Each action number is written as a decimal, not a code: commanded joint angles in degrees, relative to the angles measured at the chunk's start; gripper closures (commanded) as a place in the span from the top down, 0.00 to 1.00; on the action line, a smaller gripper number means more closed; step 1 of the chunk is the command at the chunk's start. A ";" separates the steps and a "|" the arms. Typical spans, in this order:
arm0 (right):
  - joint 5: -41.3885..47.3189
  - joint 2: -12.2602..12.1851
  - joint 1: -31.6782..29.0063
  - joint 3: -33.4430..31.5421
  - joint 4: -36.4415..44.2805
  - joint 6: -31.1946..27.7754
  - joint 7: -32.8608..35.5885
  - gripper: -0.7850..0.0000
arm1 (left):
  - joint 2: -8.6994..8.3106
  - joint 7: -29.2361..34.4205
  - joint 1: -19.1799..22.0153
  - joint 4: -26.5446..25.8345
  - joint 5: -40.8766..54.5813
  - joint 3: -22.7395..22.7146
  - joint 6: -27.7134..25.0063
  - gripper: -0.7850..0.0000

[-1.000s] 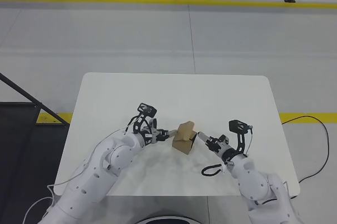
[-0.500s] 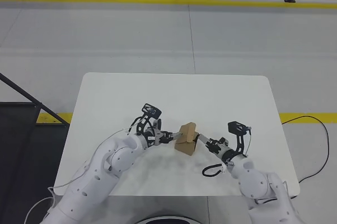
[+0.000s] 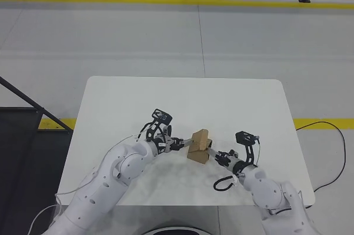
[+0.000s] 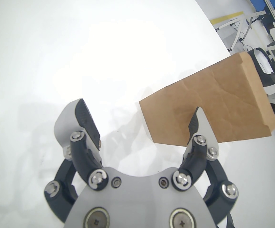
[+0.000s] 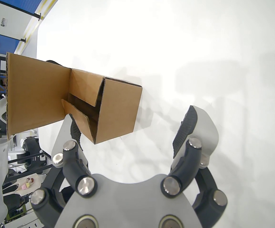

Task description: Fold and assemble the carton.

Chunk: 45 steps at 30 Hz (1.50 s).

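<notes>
While the half-folded carton (image 3: 197, 146) sat on the worktop (image 3: 130, 97), left jaws and right jaws flanked it.
Both pairs stood open.

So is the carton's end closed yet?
Open. The carton end shows a dark gap between its half-folded flaps, and one large flap sticks out.

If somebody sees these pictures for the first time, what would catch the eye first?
The brown cardboard carton draws the eye first. It is only partly assembled, with one long flap sticking out, and it sits near the middle of the white table. The left hand and the right hand flank it closely on opposite sides, both open.
</notes>
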<state>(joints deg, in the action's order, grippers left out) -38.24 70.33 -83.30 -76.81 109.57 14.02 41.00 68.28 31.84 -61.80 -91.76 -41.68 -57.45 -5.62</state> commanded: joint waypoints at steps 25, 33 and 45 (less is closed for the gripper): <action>0.62 -0.21 2.77 1.25 -3.58 0.74 1.63 1.00 | 1.54 0.74 1.94 1.21 -2.18 3.47 0.07 1.00; 1.89 -0.85 -3.45 -3.79 0.91 0.86 -0.98 1.00 | 1.79 0.76 2.05 1.71 -1.60 3.01 -0.19 1.00; 5.09 -0.77 -6.73 -5.64 3.50 -0.59 -8.12 1.00 | 2.21 1.19 2.27 2.22 -1.77 3.12 -0.48 1.00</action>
<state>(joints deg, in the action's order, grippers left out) -32.97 69.55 -90.63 -82.86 113.38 13.33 32.53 70.46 32.98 -59.56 -89.57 -43.38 -54.34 -6.09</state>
